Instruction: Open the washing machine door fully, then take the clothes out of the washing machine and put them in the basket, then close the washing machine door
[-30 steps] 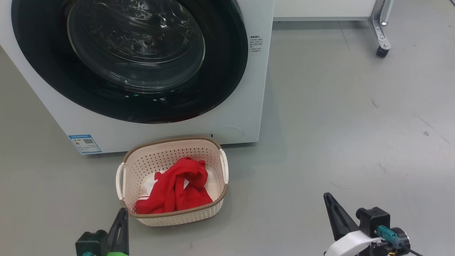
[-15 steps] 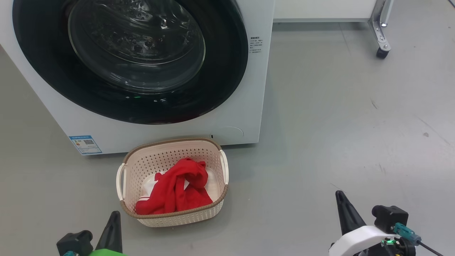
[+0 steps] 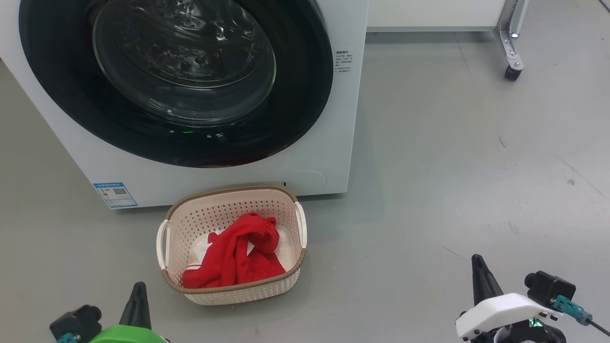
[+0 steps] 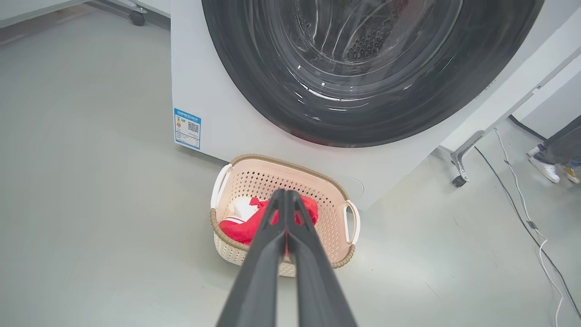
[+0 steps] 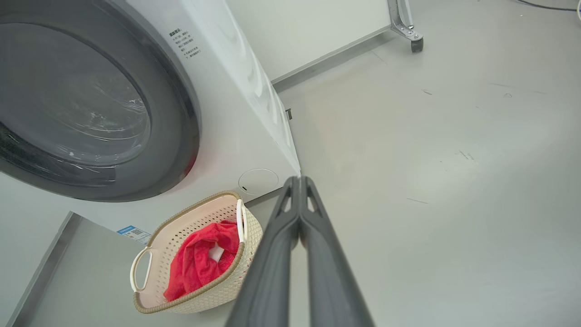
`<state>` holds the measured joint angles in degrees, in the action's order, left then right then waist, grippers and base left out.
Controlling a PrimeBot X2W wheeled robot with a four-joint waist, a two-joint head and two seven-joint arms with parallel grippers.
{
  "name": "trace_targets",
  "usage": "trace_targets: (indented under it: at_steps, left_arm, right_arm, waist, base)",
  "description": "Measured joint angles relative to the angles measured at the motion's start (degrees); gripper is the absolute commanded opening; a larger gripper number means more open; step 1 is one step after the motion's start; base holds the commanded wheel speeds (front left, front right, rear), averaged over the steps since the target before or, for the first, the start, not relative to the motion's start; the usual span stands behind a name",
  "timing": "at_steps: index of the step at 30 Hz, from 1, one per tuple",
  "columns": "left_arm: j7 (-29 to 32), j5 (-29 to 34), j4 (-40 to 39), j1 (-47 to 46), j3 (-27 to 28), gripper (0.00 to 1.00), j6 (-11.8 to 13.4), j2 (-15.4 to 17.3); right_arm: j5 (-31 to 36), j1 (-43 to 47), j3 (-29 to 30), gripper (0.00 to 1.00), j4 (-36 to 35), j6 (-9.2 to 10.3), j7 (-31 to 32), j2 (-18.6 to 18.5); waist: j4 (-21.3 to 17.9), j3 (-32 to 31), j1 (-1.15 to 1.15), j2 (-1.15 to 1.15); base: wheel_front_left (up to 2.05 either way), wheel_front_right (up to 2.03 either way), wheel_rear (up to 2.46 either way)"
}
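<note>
1. The washing machine (image 3: pixel 340 143), a white front-loader, was pictured directly behind the basket (image 3: pixel 228 192), with its blue sticker (image 3: pixel 115 194) showing off the basket's far left corner.
2. The washing machine door (image 3: pixel 183 62) was seen shut flush against the machine's front, above and behind the basket.
3. The clothes (image 3: pixel 233 257), a red garment with white trim, were seen heaped inside the basket, below its brown rim.
4. The left gripper (image 3: pixel 138 288) was held off the basket's near left corner, its two dark fingers pressed together on nothing.
5. The right gripper (image 3: pixel 478 264) was held well to the basket's right over the grey floor (image 3: pixel 452 166), fingers likewise pressed together and empty.
6. A caster (image 3: pixel 512 72) was seen far beyond the basket's right side.
</note>
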<state>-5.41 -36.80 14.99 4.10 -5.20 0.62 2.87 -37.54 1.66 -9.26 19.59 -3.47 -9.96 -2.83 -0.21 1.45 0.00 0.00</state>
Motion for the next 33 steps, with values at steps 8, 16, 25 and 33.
trace_targets:
  at_steps: [8,16,25,33]
  left_arm:
    - [1.3,-5.7,0.1,-1.0,1.3,0.00,-0.8,0.0]
    - [2.6,-11.9,0.3,-1.8,2.3,0.00,-1.5,-0.1]
    - [4.3,-18.7,0.4,-2.7,3.5,0.00,-2.6,-0.1]
    - [5.4,-24.4,0.5,-3.3,4.8,0.00,-3.5,-0.2]
  right_arm:
    - [-6.4,-0.1,1.5,0.00,-0.5,-0.32,1.4,-0.2]
    - [-12.8,-0.5,2.9,0.00,-0.8,-0.63,3.1,-0.5]
    - [-19.8,-1.2,4.5,0.00,-1.3,-1.15,4.7,-0.7]
    - [-26.1,-1.5,5.9,0.00,-1.7,-1.45,6.0,-0.8]
  waist:
    - [0.0,-0.1,0.00,0.00]
    - [0.1,-0.3,0.00,0.00]
    - [0.1,-0.4,0.00,0.00]
    - [0.1,-0.6,0.00,0.00]
  base:
    - [0.00,0.00,0.00]
    - [0.00,0.00,0.00]
    - [0.00,0.00,0.00]
    - [0.00,0.00,0.00]
